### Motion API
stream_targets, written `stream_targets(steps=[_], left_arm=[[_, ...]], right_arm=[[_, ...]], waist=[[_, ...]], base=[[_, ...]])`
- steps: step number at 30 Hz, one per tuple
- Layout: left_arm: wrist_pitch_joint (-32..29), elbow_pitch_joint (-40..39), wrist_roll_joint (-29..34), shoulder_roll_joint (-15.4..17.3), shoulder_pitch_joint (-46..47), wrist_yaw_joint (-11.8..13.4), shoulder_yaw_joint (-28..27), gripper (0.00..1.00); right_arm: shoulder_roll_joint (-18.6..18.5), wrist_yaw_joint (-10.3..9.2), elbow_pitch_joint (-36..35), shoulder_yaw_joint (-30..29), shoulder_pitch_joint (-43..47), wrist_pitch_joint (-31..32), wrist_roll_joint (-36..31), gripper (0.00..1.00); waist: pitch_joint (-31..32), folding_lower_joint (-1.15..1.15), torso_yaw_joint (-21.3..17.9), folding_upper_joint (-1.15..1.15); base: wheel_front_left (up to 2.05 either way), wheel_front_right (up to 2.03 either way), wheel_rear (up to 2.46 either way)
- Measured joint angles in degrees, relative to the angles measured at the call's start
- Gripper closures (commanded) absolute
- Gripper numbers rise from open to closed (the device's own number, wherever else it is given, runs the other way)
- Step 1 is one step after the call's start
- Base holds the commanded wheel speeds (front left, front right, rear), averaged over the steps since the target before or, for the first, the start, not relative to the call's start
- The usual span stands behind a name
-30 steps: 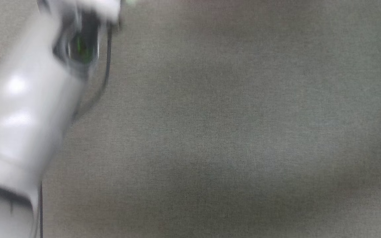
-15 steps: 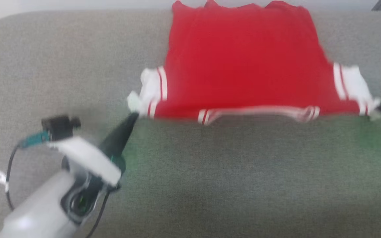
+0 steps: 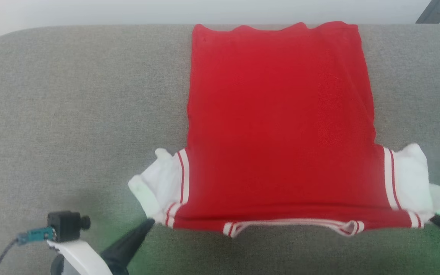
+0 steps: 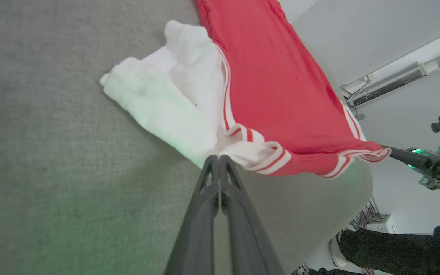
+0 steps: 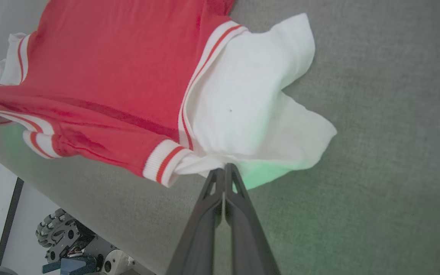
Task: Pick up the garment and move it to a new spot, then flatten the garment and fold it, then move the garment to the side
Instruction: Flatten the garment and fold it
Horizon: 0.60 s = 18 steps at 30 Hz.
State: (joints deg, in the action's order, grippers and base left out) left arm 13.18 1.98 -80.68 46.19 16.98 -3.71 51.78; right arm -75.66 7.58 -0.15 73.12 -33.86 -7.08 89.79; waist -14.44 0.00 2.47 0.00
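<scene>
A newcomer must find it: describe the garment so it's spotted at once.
Start at the wide grey fabric surface before the robot. On its middle lies the red jersey T-shirt, collar nearest the robot. It alone is bright there: red body, white short sleeves, striped trim.

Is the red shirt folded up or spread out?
Spread out. The shirt lies full length on the grey surface, with a white sleeve out at each side.
</scene>
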Motion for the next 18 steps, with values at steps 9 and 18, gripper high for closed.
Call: stream_targets(steps=[9, 18], left_arm=[[-1.3, -0.5, 0.4, -2.3, -1.2, 2.7, 2.0, 1.0], [-3.4, 12.9, 3.0, -10.7, 2.9, 0.7, 5.4, 1.0]], right_arm=[[3.7, -0.02, 3.7, 0.1, 2.8, 2.0, -3.9, 1.0], [15.1, 0.04, 15.1, 0.0, 1.1, 7.1, -11.4, 1.0]], waist=[[0.1, 0.0, 0.1, 0.0], [-0.2, 0.0, -0.4, 0.0]], base=[[0.0, 0.0, 0.0], [0.0, 0.0, 0.0]])
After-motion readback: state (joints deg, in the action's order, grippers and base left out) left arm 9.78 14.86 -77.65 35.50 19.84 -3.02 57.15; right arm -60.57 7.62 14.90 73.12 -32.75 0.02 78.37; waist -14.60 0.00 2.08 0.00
